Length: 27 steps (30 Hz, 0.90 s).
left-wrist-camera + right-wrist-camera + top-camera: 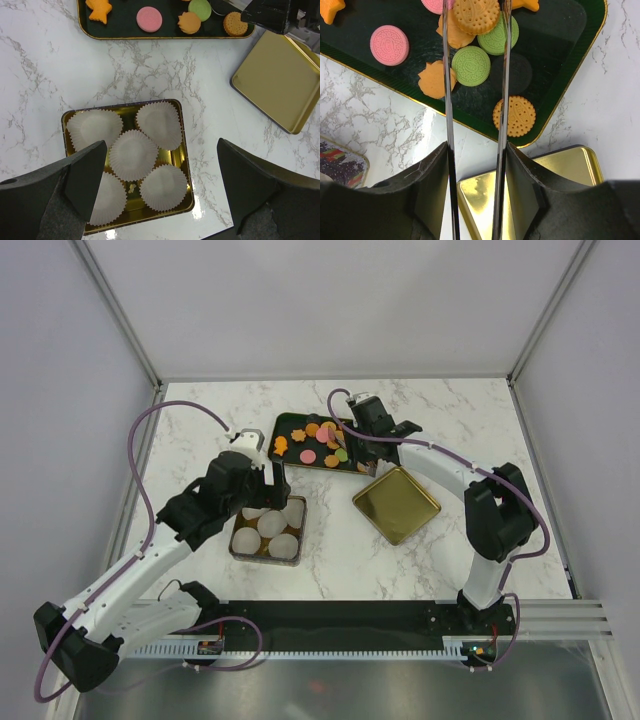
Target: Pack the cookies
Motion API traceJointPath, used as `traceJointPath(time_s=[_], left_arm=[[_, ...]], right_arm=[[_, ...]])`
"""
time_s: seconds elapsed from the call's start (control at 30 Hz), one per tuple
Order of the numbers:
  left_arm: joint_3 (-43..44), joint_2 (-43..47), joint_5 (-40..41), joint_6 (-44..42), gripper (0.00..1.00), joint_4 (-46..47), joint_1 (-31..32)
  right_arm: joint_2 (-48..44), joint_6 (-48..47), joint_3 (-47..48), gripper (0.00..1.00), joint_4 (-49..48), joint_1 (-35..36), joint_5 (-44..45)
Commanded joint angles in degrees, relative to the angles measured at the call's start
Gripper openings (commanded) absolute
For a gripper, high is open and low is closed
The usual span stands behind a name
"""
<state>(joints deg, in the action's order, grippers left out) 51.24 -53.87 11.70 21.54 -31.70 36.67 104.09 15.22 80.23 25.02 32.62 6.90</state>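
Was closing on one round orange cookie (475,15) at its rim with right fingers (448,100), over the tray (560,60) by the worktop's (200,430) far edge. Held left fingers (85,175) apart above the tin (182,150). Seemed light, stiff, crumbly: gentle rim grip.

Marble table (150,70) carries dark gold-rimmed tray (122,23), square gold tin (170,156), separate gold lid (280,80).

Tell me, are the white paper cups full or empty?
Empty: the paper cups show bare bottoms; the cookies lie on the tray.
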Motion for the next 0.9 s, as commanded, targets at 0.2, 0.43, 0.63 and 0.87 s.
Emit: traceJointPath(time_s=[0.2, 0.43, 0.63, 0.87], left_arm=[[1.0, -0.3, 0.1, -0.9, 1.0, -0.1, -0.3], [1.0, 0.0, 0.2, -0.8, 1.0, -0.1, -0.4], [1.0, 0.2, 0.4, -0.8, 1.0, -0.1, -0.4], [1.1, 0.2, 0.6, 0.4, 1.0, -0.1, -1.8]], right_arm=[[0.4, 0.6, -0.2, 0.53, -2.0, -0.4, -0.7], [0.5, 0.6, -0.2, 0.4, -2.0, -0.5, -1.7], [-2.0, 0.9, 0.2, 0.3, -2.0, -0.7, -3.3], [-7.3, 1.2, -0.9, 0.28, -1.8, -0.5, -6.5]])
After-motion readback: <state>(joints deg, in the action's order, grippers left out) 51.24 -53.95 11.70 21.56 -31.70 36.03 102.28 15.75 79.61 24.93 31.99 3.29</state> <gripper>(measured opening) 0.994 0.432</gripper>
